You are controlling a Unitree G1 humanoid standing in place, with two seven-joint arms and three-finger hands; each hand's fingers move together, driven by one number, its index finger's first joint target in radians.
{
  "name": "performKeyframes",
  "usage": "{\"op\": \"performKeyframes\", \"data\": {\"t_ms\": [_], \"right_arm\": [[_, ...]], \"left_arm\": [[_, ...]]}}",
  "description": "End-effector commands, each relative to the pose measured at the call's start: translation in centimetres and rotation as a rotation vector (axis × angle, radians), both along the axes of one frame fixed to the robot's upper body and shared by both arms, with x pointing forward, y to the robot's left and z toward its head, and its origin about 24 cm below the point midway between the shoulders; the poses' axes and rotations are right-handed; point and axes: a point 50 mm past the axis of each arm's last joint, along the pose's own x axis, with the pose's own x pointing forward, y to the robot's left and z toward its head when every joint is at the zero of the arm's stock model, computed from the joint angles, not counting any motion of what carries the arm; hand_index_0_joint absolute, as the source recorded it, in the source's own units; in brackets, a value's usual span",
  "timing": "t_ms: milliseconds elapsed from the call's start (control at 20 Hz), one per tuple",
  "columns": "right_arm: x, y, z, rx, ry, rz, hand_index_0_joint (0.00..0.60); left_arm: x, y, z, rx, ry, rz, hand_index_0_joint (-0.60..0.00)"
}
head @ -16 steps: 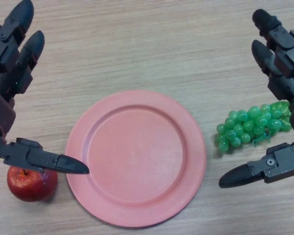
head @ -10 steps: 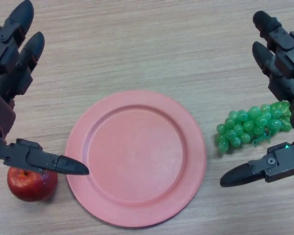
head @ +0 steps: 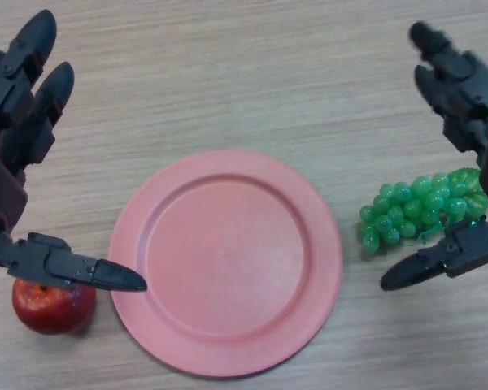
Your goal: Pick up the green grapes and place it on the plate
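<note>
At the right edge of the frame the right hand (head: 481, 138) is spread wide, fingers pointing up-frame and thumb low, holding nothing. The green grapes (head: 420, 208) lie on the table (head: 244, 73) between them, just right of the pink plate (head: 226, 262) at centre. At the left edge the left hand (head: 8, 162) is open too, its thumb above a red apple (head: 53, 305).

Light was bright and even. Soft, faint shadows hugged the plate (head: 228, 361) and apple (head: 53, 307) on the surface (head: 228, 73), without harsh glare.
</note>
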Motion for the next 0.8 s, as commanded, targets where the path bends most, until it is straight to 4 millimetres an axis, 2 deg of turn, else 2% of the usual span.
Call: {"op": "performKeyframes", "data": {"t_ms": [50,200,450,550,600,650,700,800], "right_arm": [[0.0,-1.5,2.5,-0.134,-0.225,0.006,0.000],[2.5,-2.7,0.9,-0.297,-0.186,0.036,0.000],[6.0,-3.5,-1.3,-0.479,-0.127,0.041,0.000],[6.5,-3.6,-1.8,-0.517,-0.127,0.043,0.200],[7.0,-3.7,-2.2,-0.574,-0.140,0.042,0.351],[7.5,-3.8,-2.6,-0.636,-0.158,0.037,0.449],[8.5,-4.2,-3.2,-0.735,-0.190,-0.015,0.593],[8.8,-3.9,-2.5,-0.609,-0.156,-0.067,0.600]], "left_arm": [[-1.5,0.6,2.8,0.058,-0.224,0.033,0.000],[-1.6,0.7,3.0,0.055,-0.231,0.042,0.000],[-1.6,0.7,3.3,0.064,-0.237,0.043,0.000],[-1.5,0.7,3.2,0.063,-0.236,0.042,0.000],[-1.5,0.7,3.2,0.061,-0.235,0.042,0.000],[-1.5,0.8,3.2,0.059,-0.235,0.042,0.000],[-1.4,1.0,3.2,0.055,-0.235,0.045,0.000],[-1.5,1.0,3.2,0.056,-0.234,0.046,0.000]]}}
